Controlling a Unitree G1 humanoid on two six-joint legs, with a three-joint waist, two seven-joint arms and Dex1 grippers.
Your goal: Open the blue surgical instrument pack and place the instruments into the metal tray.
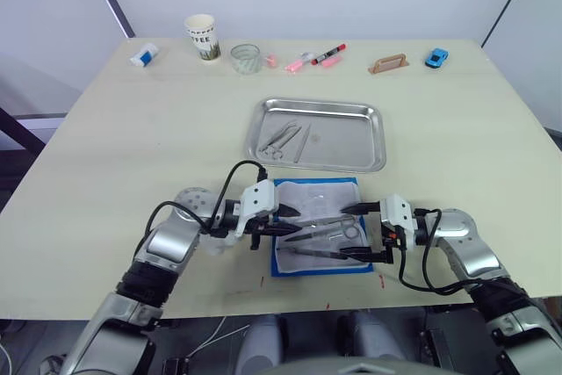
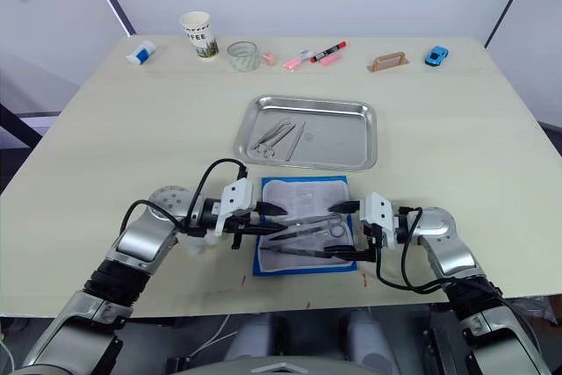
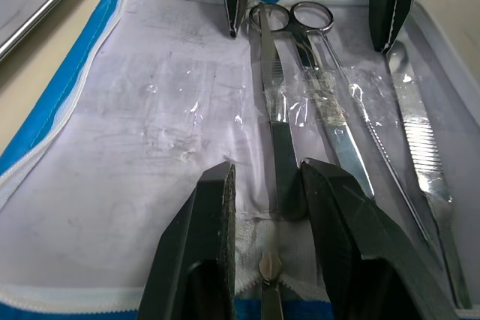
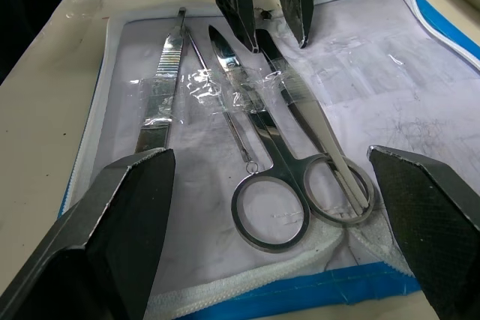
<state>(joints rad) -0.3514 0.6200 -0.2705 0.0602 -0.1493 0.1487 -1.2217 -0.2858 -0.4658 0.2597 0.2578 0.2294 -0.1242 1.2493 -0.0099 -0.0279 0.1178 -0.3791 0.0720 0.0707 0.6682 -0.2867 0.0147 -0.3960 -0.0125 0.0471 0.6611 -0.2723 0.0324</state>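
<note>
Near the metal tray [image 1: 379,141] holding some forceps [image 1: 283,138], the blue surgical instrument pack [image 1: 283,267] lies unzipped with scissors [image 4: 289,159] and tweezers [image 4: 160,88] left inside, left gripper [image 3: 266,186] narrowly parted, right gripper [image 4: 272,179] spread wide.

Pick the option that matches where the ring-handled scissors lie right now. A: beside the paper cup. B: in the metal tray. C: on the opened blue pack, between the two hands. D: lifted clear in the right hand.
C: the ring-handled scissors lie flat on the pale lining of the opened blue pack, with the left hand and right hand open at either end.
</note>
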